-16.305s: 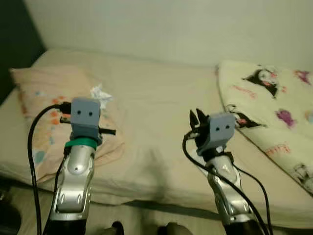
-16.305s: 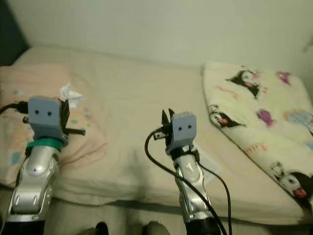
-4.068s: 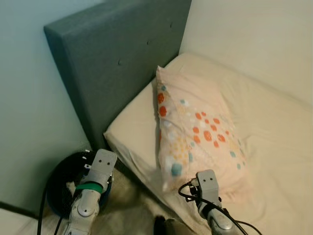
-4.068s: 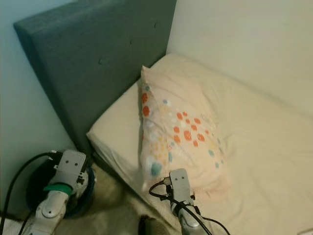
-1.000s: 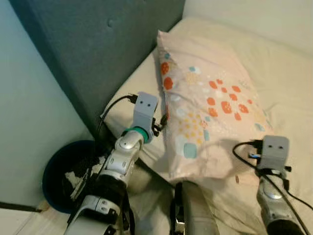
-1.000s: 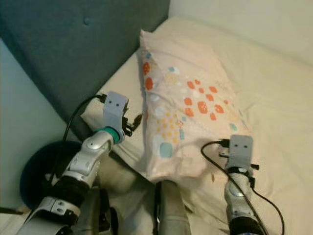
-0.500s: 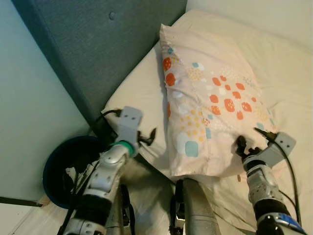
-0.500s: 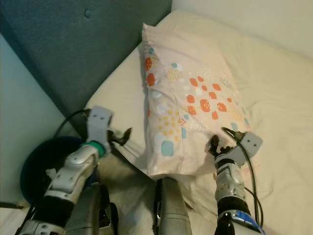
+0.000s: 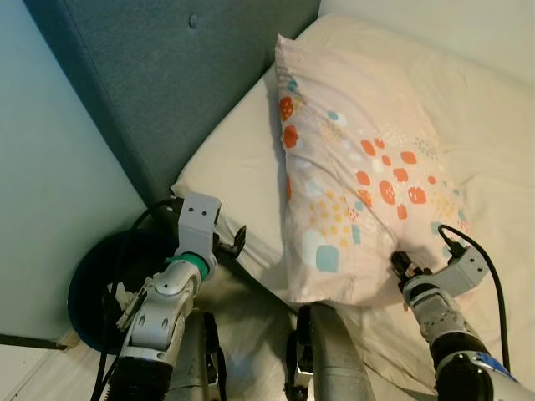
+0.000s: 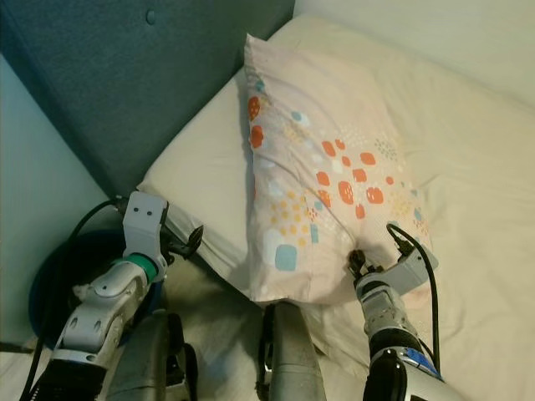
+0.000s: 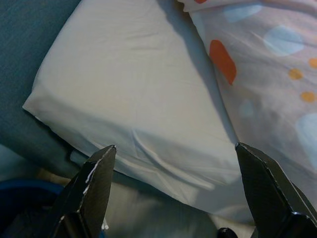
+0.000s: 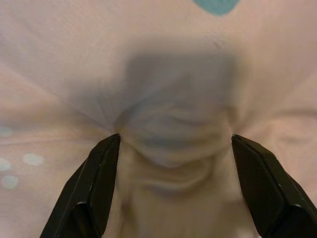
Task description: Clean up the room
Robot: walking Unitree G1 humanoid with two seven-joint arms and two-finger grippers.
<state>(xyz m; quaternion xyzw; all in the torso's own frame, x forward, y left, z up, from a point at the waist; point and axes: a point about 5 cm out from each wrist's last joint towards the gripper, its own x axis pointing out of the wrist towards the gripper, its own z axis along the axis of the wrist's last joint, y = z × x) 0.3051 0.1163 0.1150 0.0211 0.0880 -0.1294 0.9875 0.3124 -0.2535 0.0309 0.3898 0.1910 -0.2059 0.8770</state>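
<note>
Soft matt cloth pillow, creased where pressed; smooth cotton bed sheet; woven fabric headboard; glossy silver metal arms.

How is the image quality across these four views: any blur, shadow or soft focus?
Eye views: evenly lit, slightly soft, no glare. Left wrist view: sharp on the mattress, with the left claw dark in the foreground. Right wrist view: pillow fabric pressed close and out of focus, a grey shadow patch ahead of the right claw.

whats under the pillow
The pillow lies on the cream mattress, its near edge overhanging the bed's side. The right end effector presses into its near corner. Whatever lies beneath the pillow is covered.
</note>
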